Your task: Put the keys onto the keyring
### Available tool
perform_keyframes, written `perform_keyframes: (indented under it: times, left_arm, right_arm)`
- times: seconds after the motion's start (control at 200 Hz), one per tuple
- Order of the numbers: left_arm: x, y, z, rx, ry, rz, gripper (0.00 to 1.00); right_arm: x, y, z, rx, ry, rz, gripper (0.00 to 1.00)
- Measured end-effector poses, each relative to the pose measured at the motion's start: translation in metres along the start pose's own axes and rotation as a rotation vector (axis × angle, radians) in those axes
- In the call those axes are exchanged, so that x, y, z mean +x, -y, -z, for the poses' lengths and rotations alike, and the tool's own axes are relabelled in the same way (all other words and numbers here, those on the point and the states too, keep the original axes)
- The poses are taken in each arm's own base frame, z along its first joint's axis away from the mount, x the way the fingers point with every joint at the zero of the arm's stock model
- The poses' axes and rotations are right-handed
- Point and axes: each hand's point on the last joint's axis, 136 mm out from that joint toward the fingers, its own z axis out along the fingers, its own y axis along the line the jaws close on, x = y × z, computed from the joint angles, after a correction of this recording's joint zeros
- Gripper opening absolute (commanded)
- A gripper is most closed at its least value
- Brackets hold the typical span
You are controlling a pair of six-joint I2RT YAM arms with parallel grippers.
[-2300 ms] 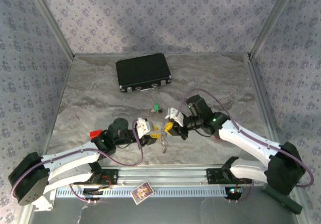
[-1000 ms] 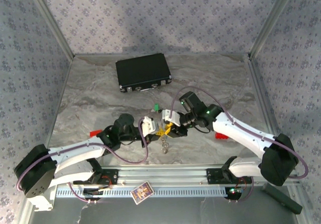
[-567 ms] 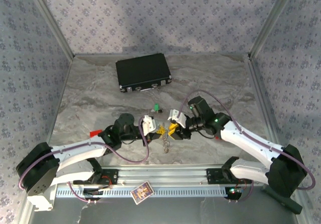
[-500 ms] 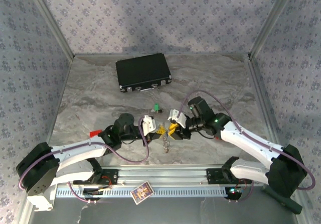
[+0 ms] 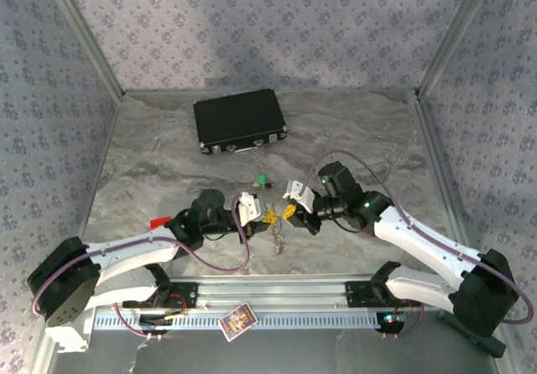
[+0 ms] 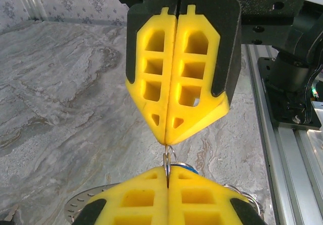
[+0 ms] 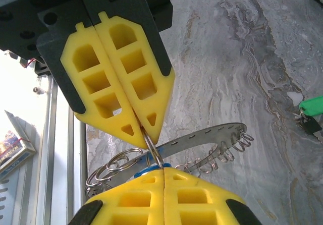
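Tip to tip, the right gripper and left gripper both pinch shut on one wire loop. The right wrist camera catches the blue key just beside, the keyring behind, the green key farther off; overhead adds the black case.

I see grey marbled table. Black case flat toward far edge. Green-headed key near centre, apart from case. Red block at left.
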Motion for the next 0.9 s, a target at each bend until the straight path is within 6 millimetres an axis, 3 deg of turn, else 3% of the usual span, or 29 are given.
perform_keyframes:
  times: [0.1, 0.195, 0.325, 0.48, 0.795, 0.899]
  left_arm:
    - [0.0000, 0.0000, 0.0000, 0.000, 0.000, 0.000, 0.00]
    - [-0.0002, 0.0000, 0.0000, 0.000, 0.001, 0.000, 0.00]
    - [-0.0016, 0.0002, 0.0000, 0.002, 0.006, -0.003, 0.00]
    - [-0.0027, -0.0002, -0.0007, 0.001, 0.013, -0.006, 0.00]
    - [-0.0024, -0.0005, -0.0009, 0.000, 0.012, -0.007, 0.00]
    - [-0.0028, -0.0004, -0.0009, 0.001, 0.013, -0.010, 0.00]
  right_arm:
    - [0.0006, 0.0002, -0.0006, -0.001, -0.002, -0.001, 0.04]
    - [0.0012, 0.0006, -0.0009, 0.000, -0.004, 0.000, 0.28]
    - [0.0015, 0.0016, -0.0008, 0.005, -0.006, -0.004, 0.33]
    - [0.0022, 0.0019, -0.0019, 0.002, -0.008, -0.003, 0.27]
    - [0.0071, 0.0014, -0.0066, -0.019, -0.025, -0.016, 0.00]
    - [0.0063, 0.0021, -0.0048, -0.014, -0.021, -0.012, 0.00]
